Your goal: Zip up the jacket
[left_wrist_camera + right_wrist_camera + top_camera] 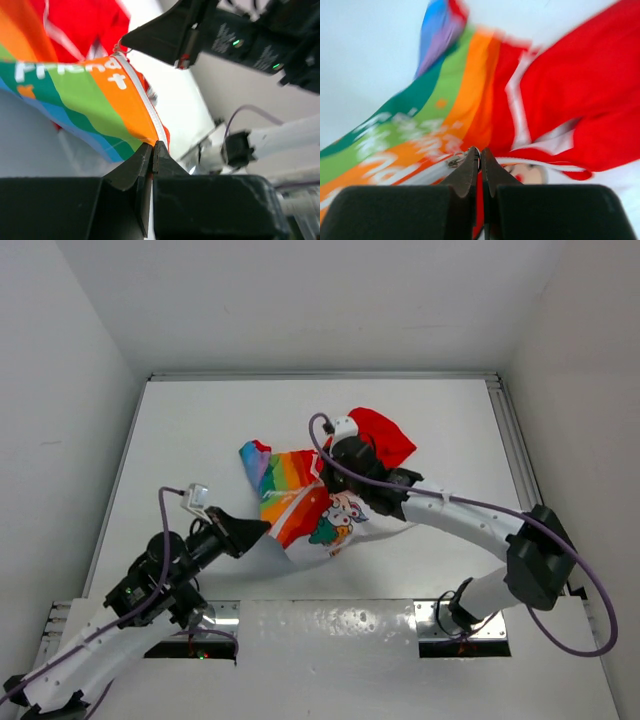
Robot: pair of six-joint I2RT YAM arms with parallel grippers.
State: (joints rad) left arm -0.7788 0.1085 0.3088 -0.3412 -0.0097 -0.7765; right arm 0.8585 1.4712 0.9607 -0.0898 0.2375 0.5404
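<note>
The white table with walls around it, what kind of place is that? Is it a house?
Probably a robot lab booth, not a house: plain white walls box in a white table, and a cabled left arm and right arm are bolted at its near edge, both holding a jacket.

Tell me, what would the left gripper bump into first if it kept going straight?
The jacket: the left gripper pinches its zipper edge, so more cloth lies straight ahead. Beyond that, the right gripper seems in line, though depth is unclear.
</note>
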